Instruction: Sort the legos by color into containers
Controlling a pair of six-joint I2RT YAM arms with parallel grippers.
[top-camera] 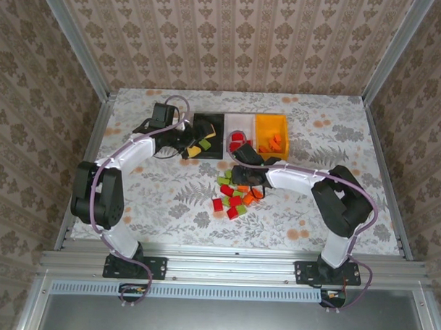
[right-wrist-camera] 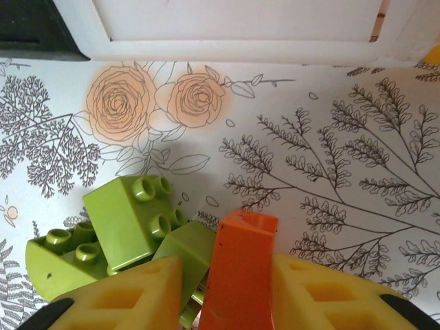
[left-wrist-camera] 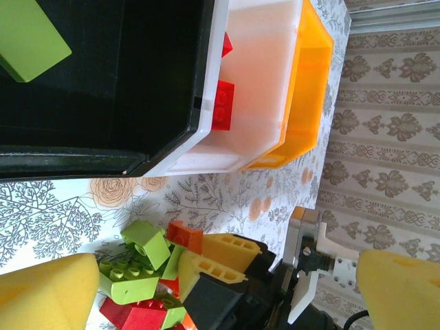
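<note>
Right wrist: jaws around orange lego beside green legos.

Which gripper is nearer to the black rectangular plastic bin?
Left. The left gripper is at the near edge of the black plastic bin; the right gripper is at the loose block pile.

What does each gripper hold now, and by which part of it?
The right gripper holds nothing yet; a small orange plastic block is between its open jaws. The left gripper, jaws open, holds nothing.
</note>
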